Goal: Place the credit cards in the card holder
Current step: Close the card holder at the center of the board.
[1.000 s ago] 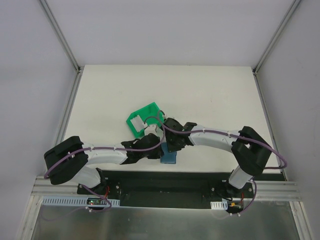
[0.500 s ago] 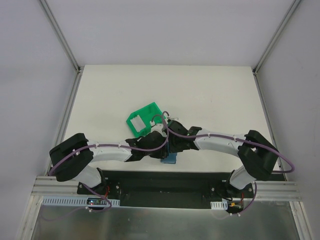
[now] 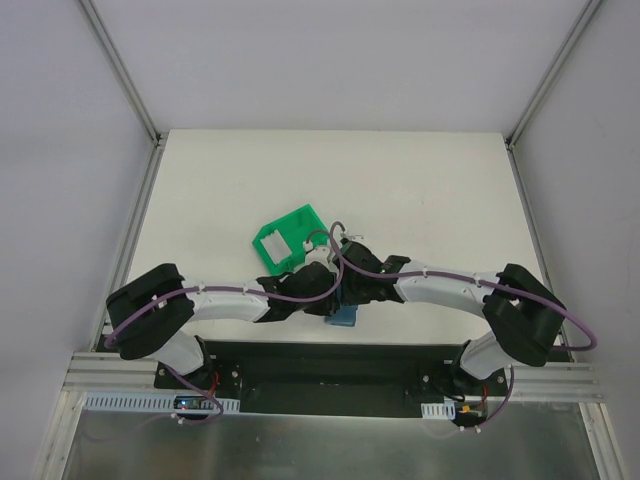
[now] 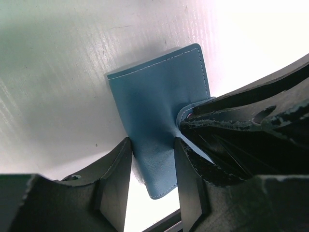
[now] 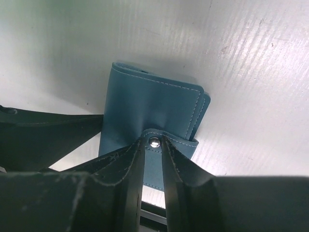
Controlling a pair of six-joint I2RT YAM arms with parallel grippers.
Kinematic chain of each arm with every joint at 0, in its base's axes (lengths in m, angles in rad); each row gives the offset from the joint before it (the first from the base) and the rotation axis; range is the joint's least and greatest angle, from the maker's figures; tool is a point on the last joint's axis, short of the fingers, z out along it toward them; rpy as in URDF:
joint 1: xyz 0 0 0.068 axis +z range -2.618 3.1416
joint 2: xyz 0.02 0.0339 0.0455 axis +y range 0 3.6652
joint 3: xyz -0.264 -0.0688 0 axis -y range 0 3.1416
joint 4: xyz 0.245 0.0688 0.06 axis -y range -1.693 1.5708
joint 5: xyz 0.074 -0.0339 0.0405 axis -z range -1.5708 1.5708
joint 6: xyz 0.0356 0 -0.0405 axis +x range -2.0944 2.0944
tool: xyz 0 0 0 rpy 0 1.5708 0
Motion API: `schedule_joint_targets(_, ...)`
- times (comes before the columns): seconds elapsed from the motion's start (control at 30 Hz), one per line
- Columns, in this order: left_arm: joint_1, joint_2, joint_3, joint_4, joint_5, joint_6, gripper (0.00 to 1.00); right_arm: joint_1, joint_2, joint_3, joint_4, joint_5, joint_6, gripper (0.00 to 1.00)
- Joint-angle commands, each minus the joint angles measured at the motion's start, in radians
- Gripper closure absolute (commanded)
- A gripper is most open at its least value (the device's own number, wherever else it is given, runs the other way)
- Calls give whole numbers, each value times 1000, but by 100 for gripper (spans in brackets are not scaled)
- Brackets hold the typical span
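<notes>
Bench [image 3: 420, 190] with both arms meeting over the card holder [image 4: 157, 106], which lies folded near the bench's front edge, just in front of the green bin [image 3: 300, 222]. Step in hand, as judged: opening the holder, before any card goes in. The left fingers [image 4: 113, 183], part-way apart, clasp the lower cover across its width. The right fingers [image 5: 130, 176], narrow, stand on either side of the snap on the tab. The next move likely calls for peeling the tab up and away while the left side pins the cover, so that the pockets are laid bare. One pale card [image 3: 270, 243] lies in the bin, apart from both sets of fingers; other cards cannot be seen. In the way: the closed flap, and two wrists crowded over one small thing
</notes>
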Motion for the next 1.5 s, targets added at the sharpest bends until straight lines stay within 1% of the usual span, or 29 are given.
schedule_joint_targets(0.0,-32,35,13,6,19,-15,64,-4,28,-9,-77,91,-10,76)
schedule_joint_targets(0.23,-31,-10,-17,25,-6,-36,63,5,65,-53,-77,95,5,74)
schedule_joint_targets(0.43,-31,-24,-31,40,-7,-41,63,8,25,-59,-48,29,-6,68)
schedule_joint_targets(0.47,-31,-24,-34,39,-9,-43,63,8,21,-53,-57,35,-10,67)
schedule_joint_targets(0.53,-31,-24,-34,43,-7,-44,63,8,16,-41,-85,64,-16,60)
schedule_joint_targets(0.57,-31,-24,-34,42,-7,-43,63,8,17,-35,-93,71,-29,59)
schedule_joint_targets(0.73,-31,-24,-30,46,-3,-40,63,10,40,10,-152,108,-61,61)
schedule_joint_targets(0.8,-31,-27,-31,46,-4,-40,63,11,56,28,-181,125,-61,63)
schedule_joint_targets(0.93,-31,-34,-34,46,-7,-37,63,33,105,57,-243,168,-62,64)
schedule_joint_targets(1.13,-31,-47,-39,46,-13,-33,63,56,131,59,-269,185,-64,67)
schedule_joint_targets(1.33,-31,-67,-53,46,-24,-38,63,56,82,57,-246,167,-92,69)
schedule_joint_targets(1.47,-31,-87,-68,45,-41,-52,63,56,-1,17,-173,164,-66,68)
